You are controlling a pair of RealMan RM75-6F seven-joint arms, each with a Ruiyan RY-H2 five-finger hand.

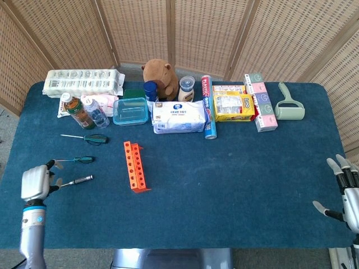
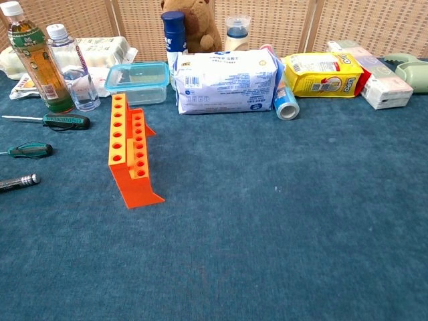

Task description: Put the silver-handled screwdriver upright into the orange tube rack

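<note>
The silver-handled screwdriver [image 1: 78, 180] lies flat on the blue cloth at the left; its handle end [image 2: 19, 180] shows at the chest view's left edge. The orange tube rack [image 1: 134, 166] [image 2: 130, 152] stands just right of it with its holes up. My left hand [image 1: 35, 182] hovers over the table's left part, its fingers apart by the screwdriver's tip and holding nothing. My right hand [image 1: 348, 188] sits at the far right edge, open and empty. Neither hand shows in the chest view.
Two green-handled screwdrivers [image 1: 84, 159] [image 1: 92, 138] lie behind the silver one. Bottles [image 1: 78, 111], a clear box [image 1: 130, 110], a wipes pack [image 1: 179, 116], a plush toy [image 1: 160, 73], snack packs [image 1: 233, 106] and a lint roller [image 1: 289, 103] line the back.
</note>
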